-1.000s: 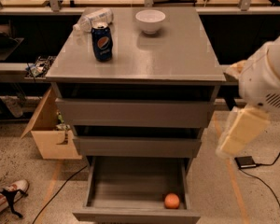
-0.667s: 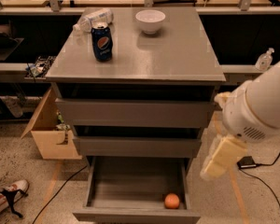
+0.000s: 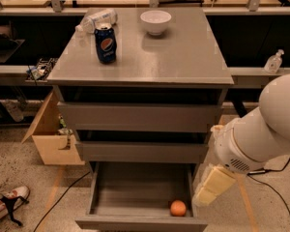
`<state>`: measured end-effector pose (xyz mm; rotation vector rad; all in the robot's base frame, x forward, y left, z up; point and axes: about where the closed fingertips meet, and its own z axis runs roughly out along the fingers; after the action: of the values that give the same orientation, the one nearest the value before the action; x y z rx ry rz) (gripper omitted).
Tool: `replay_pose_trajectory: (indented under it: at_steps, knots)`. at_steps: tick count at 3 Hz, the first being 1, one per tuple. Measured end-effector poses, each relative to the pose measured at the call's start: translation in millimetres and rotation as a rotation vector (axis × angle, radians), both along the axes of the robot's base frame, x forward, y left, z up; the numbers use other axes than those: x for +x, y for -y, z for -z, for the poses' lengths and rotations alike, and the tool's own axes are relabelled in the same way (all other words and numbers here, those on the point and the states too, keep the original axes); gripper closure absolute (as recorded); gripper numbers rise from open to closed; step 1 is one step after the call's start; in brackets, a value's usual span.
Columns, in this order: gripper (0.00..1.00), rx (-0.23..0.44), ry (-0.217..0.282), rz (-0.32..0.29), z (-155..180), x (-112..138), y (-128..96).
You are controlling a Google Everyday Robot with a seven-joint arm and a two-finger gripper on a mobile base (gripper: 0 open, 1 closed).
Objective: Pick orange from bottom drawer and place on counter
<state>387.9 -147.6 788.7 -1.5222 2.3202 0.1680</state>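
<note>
The orange lies at the front right corner of the open bottom drawer, which is pulled out below two closed grey drawer fronts. The grey counter tops the cabinet. My gripper, cream-coloured at the end of the white arm, hangs just outside the drawer's right side. It is a little above and to the right of the orange and does not touch it.
A white bowl and a lying plastic bottle are on the counter's back part, a Pepsi can nearer the front left. A cardboard box and a shoe are at the left. Cables run over the floor. A workbench stands behind.
The arm has swung left and down, and the gripper has come from beside the middle drawer to the right edge of the open bottom drawer. The orange has not moved.
</note>
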Motion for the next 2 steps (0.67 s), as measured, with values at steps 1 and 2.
replay_pose_trajectory:
  at_steps: [1, 2]
  knots:
    - [0.0, -0.009, -0.054, 0.029, 52.3, 12.7, -4.0]
    - [0.0, -0.01, -0.112, 0.073, 132.1, 32.3, -8.4]
